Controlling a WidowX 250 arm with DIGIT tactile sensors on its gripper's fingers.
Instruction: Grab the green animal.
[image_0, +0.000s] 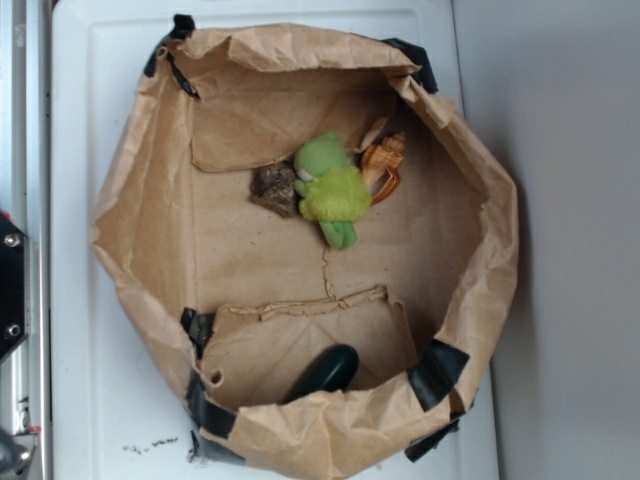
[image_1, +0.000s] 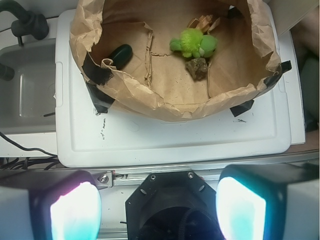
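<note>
The green animal (image_0: 332, 188) (image_1: 194, 43), a small fuzzy lime-green plush, lies on the floor of the brown paper bag (image_0: 130, 200) (image_1: 150, 95), near its back. It rests between an orange-brown seashell (image_0: 384, 163) (image_1: 204, 22) and a dark brown lump (image_0: 274, 188) (image_1: 197, 68), touching both. My gripper (image_1: 158, 210) shows only in the wrist view, open, its two glowing pads wide apart with nothing between them. It hangs well back from the bag, over the metal rail beyond the white lid's edge. In the exterior view the gripper is out of frame.
A dark green glossy oval object (image_0: 326, 371) (image_1: 119, 54) sits at the bag's opposite end. The bag's crumpled walls stand up all round, taped with black strips. The bag rests on a white plastic lid (image_0: 90, 400) (image_1: 175, 145). A grey sink (image_1: 27, 90) lies beside the lid.
</note>
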